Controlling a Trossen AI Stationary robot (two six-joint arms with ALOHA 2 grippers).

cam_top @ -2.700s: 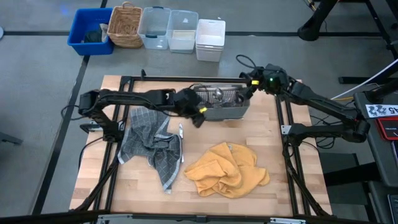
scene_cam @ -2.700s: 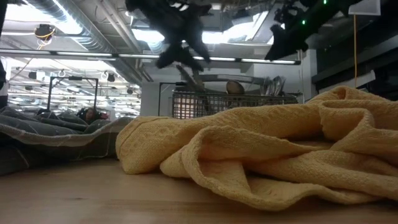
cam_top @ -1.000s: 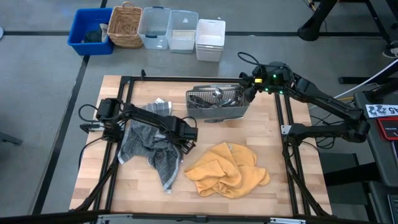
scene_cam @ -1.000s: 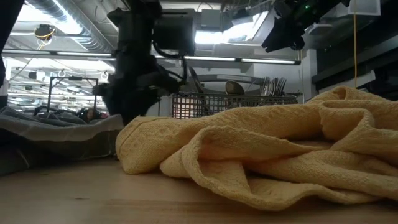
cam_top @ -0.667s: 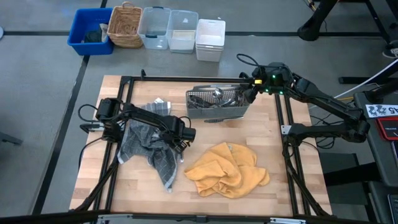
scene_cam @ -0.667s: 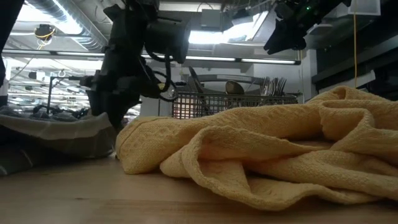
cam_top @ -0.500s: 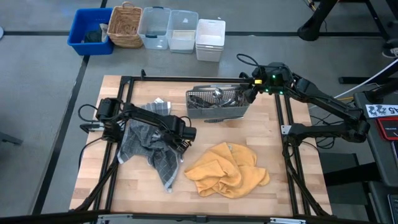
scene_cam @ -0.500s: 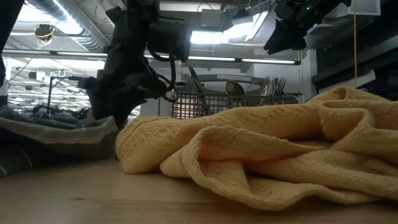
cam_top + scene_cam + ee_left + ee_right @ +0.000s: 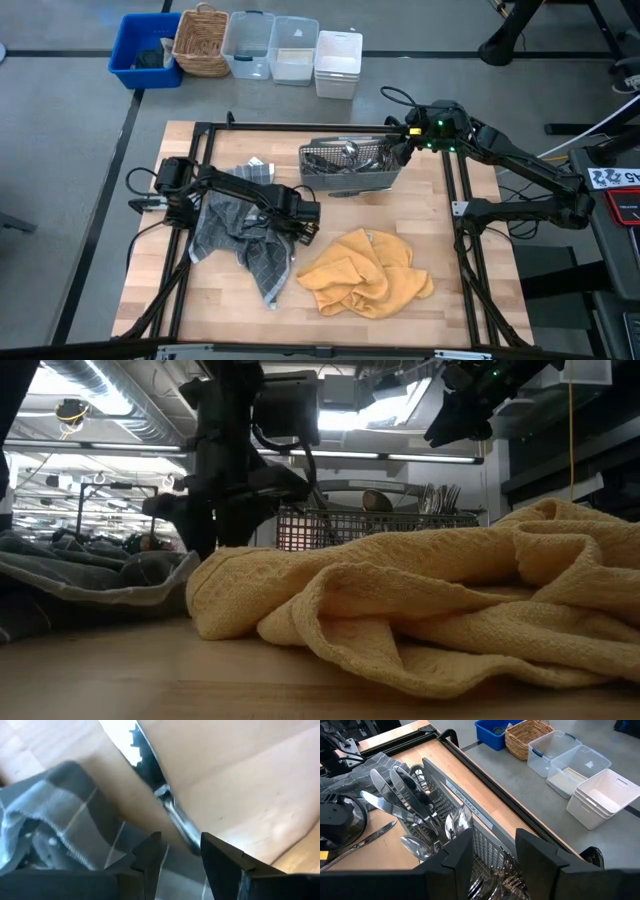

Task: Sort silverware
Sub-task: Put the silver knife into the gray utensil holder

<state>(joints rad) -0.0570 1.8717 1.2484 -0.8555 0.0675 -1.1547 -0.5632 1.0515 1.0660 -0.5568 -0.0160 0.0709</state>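
Lowered, left end effector (image 9: 306, 233) hangs parted over a knife (image 9: 165, 805) beside grey cloth (image 9: 245, 245).

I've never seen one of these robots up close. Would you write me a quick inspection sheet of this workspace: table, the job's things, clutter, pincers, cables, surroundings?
Surface: wooden table in a black frame.
Job's things: silverware standing in a mesh caddy at the table's far edge; one knife lying loose on the wood beside the grey cloth.
Clutter: grey checked cloth on the left, yellow cloth nearer the middle.
Pincers: left pincer open, low over the knife; right pincer open, above the caddy's right end.
Cables: black ones looping by both arm bases.
Surroundings: blue bin, wicker basket and plastic tubs on the floor beyond the table.
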